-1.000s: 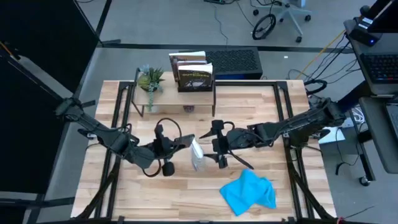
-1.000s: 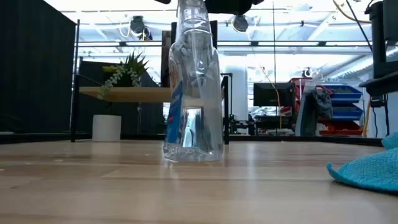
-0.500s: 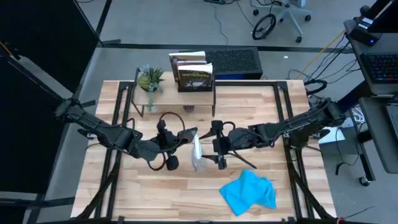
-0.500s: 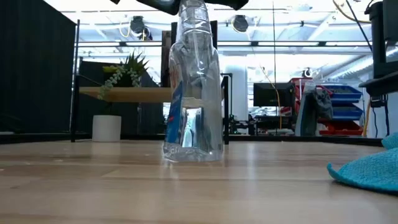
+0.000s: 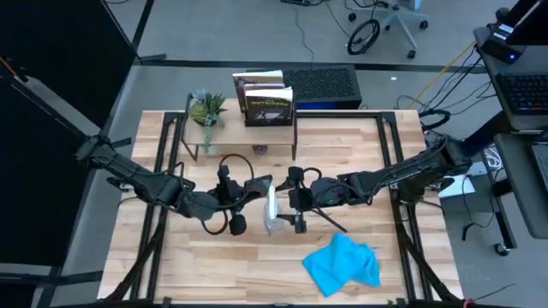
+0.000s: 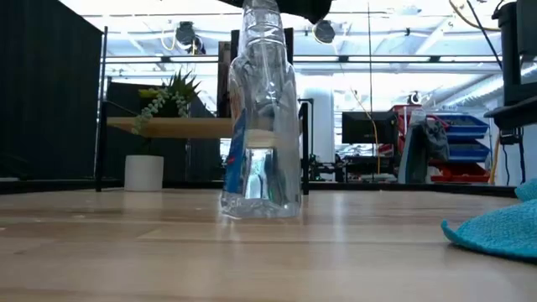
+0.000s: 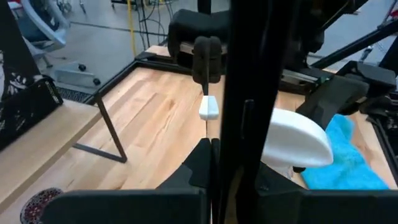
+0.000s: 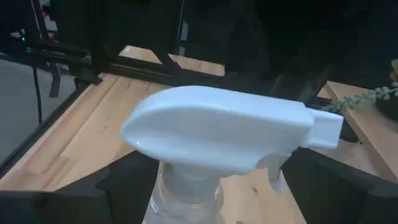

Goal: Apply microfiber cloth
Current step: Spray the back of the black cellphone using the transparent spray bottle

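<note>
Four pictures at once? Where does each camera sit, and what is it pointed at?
High: overhead, looking down; both arms flank the spray bottle.
Low: tabletop level; bottle up close, microfiber cloth beside it.
Left wrist: on the left arm, facing bottle and cloth.
Right wrist: on the right arm, facing the bottle's head.
All four share the bottle.

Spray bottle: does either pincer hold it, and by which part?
Cannot tell: right pincer straddles the spray bottle at its head, contact hidden; left pincer is beside it.

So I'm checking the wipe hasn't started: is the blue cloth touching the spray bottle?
Apart. The high view shows bare wood between the cloth and the bottle; the low view shows that gap too.
</note>
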You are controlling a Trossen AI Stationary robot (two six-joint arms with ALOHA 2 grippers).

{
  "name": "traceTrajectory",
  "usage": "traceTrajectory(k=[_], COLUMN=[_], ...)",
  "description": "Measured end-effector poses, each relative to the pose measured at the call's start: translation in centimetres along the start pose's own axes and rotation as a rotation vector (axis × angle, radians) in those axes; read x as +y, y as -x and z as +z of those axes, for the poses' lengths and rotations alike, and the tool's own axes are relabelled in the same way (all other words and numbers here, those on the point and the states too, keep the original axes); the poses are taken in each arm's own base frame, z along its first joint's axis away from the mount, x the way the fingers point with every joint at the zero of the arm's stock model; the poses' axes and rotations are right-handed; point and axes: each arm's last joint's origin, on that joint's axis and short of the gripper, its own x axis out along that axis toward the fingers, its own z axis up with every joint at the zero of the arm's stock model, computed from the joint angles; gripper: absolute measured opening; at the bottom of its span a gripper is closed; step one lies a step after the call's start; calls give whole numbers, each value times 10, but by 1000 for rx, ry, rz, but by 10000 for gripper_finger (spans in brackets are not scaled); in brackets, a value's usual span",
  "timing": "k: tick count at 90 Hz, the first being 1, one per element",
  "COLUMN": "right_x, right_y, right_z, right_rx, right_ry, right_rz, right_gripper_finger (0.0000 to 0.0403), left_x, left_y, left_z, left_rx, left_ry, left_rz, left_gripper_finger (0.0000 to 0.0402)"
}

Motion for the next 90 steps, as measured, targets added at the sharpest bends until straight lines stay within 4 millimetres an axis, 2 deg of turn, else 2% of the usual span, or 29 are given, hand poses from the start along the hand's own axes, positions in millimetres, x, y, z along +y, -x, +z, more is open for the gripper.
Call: traceTrajectory(k=[17,41,90], right_x=[0,4,4], right_y=[-1,-13,-13], right_z=[1,-8,-8], right_rx=[-18,3,7], right_ry=[-28,-53,-45], right_rz=[-5,-51,-69], right_gripper_finger=[309,309,309], left_x=[0,0,1], left_y=[0,0,0], left_z=[0,0,0], left_rx=[0,0,-10], left_ry=[0,1,-32], left_rz=[0,1,45], left_gripper_finger=[6,6,6])
